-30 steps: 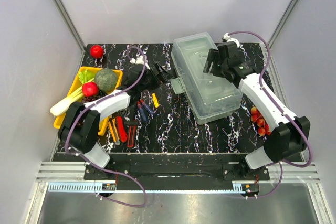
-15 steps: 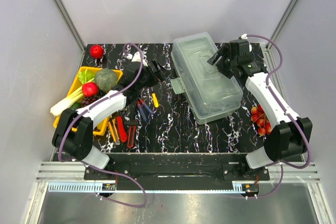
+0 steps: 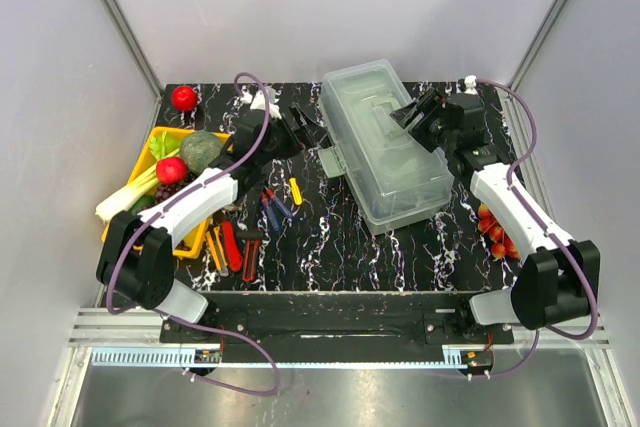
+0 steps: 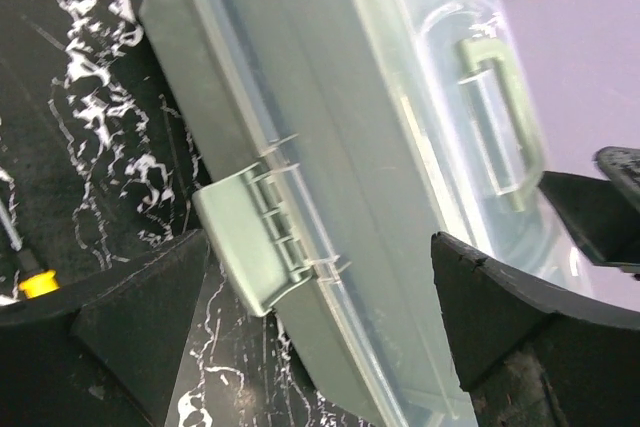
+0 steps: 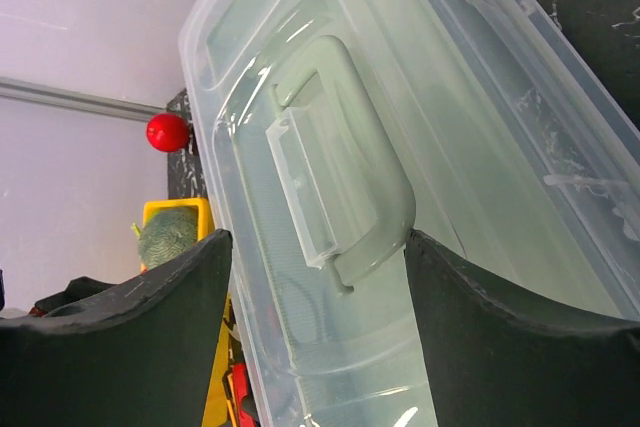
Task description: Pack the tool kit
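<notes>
The table point(image 3: 330, 242) has a black top with white veins, and pale lilac walls point(image 3: 300, 7) stand around it on three sides. The toolbox point(image 3: 385, 152) lies slanted on the far right half, with its clear lid on. The left gripper point(image 3: 305, 129) is just left of the side latch point(image 4: 250, 237), its jaws wide apart. The right gripper point(image 3: 408, 115), at the far right side of the box, faces the lid handle point(image 5: 340, 187), its fingers also apart. The hand tools point(image 3: 245, 227) lie at the near left, beside a yellow tray point(image 3: 160, 134).
</notes>
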### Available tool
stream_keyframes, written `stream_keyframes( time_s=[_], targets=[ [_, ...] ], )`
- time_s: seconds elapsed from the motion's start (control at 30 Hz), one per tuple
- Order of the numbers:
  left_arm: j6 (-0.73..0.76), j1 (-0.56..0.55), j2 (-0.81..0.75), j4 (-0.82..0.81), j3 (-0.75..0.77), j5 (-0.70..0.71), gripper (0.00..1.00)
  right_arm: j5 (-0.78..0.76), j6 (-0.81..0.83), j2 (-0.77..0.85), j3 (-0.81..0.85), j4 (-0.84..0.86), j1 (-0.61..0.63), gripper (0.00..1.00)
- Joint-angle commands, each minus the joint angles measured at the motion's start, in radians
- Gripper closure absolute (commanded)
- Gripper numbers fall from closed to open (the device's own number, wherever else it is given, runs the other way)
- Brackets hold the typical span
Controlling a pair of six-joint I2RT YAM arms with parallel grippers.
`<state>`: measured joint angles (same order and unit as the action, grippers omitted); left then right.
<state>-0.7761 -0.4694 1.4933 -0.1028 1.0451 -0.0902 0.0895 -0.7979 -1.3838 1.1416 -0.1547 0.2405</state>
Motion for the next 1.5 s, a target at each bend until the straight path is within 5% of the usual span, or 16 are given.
stream_keyframes(
  time_s=[0.0,0.6,1.03,1.47],
  targets=[
    [0.021,0.003,-0.005,-0.049,0.081,-0.072,0.03,0.142,-0.053,0.011,-0.072,0.121,0.025,0.25],
    [0.0,-0.006,0.079,-0.086,0.135,-0.204,0.03,0.155,-0.024,-0.008,-0.108,0.265,0.025,0.41],
    [0.047,-0.048,0.14,0.077,0.266,-0.102,0.03,0.01,0.042,-0.011,-0.042,0.161,0.025,0.37],
    [0.005,-0.051,0.272,0.253,0.432,-0.089,0.07,-0.224,0.023,-0.09,0.116,-0.183,0.026,0.41]
  ],
)
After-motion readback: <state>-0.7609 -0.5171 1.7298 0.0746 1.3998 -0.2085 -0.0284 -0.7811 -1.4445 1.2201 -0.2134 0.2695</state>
